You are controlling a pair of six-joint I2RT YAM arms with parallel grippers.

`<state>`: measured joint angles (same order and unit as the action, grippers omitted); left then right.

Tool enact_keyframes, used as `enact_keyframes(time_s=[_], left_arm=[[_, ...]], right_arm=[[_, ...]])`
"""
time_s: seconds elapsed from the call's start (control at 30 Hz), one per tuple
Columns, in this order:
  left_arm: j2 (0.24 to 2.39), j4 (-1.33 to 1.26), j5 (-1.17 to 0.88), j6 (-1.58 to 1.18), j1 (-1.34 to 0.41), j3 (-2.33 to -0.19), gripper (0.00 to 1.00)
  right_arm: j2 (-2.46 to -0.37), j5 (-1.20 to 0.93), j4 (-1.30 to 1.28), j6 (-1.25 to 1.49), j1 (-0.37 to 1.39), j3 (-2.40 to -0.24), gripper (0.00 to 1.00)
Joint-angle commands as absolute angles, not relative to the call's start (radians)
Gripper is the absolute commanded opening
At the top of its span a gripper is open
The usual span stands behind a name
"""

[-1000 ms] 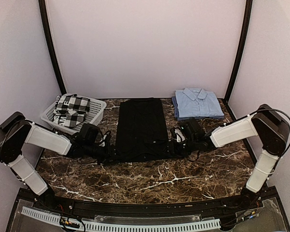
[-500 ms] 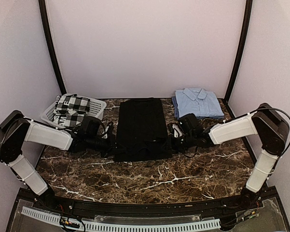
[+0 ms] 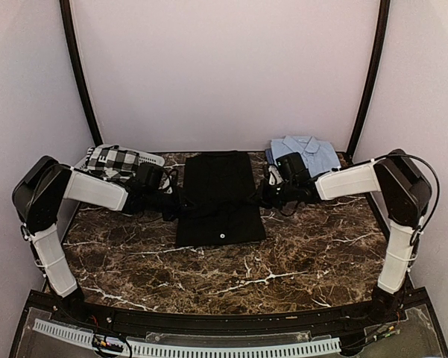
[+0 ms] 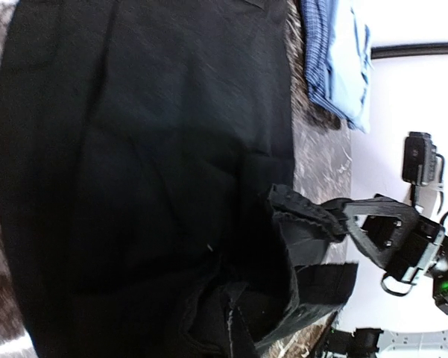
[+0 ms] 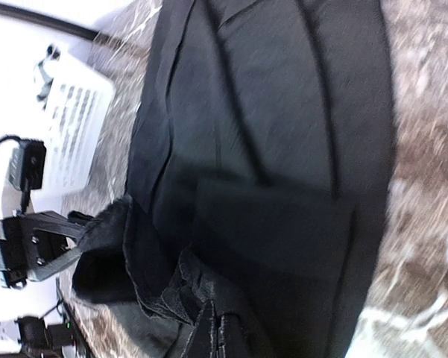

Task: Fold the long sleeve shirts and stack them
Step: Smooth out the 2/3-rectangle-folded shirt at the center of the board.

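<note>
A black long sleeve shirt (image 3: 220,186) lies as a long strip in the middle of the marble table (image 3: 305,261). Its near hem is lifted and doubled back over the rest. My left gripper (image 3: 175,203) is shut on the hem's left corner, and the bunched black cloth (image 4: 149,149) hides its fingers in the left wrist view. My right gripper (image 3: 267,195) is shut on the right corner, fingers (image 5: 212,335) pressed together on the black cloth (image 5: 283,112). A light blue long sleeve shirt (image 3: 305,155) lies folded at the back right, also in the left wrist view (image 4: 343,60).
A white basket (image 3: 145,159) holding black-and-white checked cloth (image 3: 112,162) stands at the back left, close behind my left arm. The white basket (image 5: 74,127) shows in the right wrist view too. Pale walls with black corner posts (image 3: 78,82) enclose the table.
Both grippers closed on the black shirt's near corners and carried the hem up and toward the back, folding the near part over.
</note>
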<state>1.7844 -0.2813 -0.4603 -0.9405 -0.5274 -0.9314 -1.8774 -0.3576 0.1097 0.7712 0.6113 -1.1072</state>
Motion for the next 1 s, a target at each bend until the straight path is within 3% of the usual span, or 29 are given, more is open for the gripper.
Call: enact_keyframes(time_s=[0.0,0.1,0.2,0.23,0.27,0.37,0.5,0.63,0.97], left_arm=[[1.842,-0.265,-0.422,-0.903,-0.496,-1.002,0.01],[1.868,-0.279,-0.426,-0.907,-0.478,-1.029,0.13],[1.872,-0.226,-0.396,-0.881,-0.468,-1.073,0.22],[1.870,-0.220,-0.392,-0.879,-0.460,-1.085,0.30],[1.860,-0.215,-0.384,-0.875,-0.456,-1.089,0.33],[1.841,-0.198,-0.365,-0.856,-0.435,-1.105,0.47],[1.807,-0.139,-0.334,-0.806,-0.420,-1.110,0.57],[1.781,-0.100,-0.330,-0.758,-0.419,-1.086,0.60],[1.854,-0.033,-0.391,-0.675,-0.419,-1.091,0.54]], right_arm=[[-1.936,-0.339,0.124,0.750,0.577,-1.209,0.00],[-1.973,-0.347,0.099,0.742,0.561,-1.266,0.01],[-1.990,-0.348,0.070,0.733,0.553,-1.308,0.25],[-1.987,-0.343,0.056,0.724,0.552,-1.321,0.34],[-1.981,-0.334,0.045,0.716,0.551,-1.328,0.37],[-1.956,-0.306,0.009,0.684,0.549,-1.342,0.46],[-1.926,-0.283,-0.053,0.622,0.551,-1.338,0.52],[-1.916,-0.280,-0.080,0.550,0.551,-1.312,0.53],[-2.031,-0.327,-0.108,0.403,0.551,-1.383,0.53]])
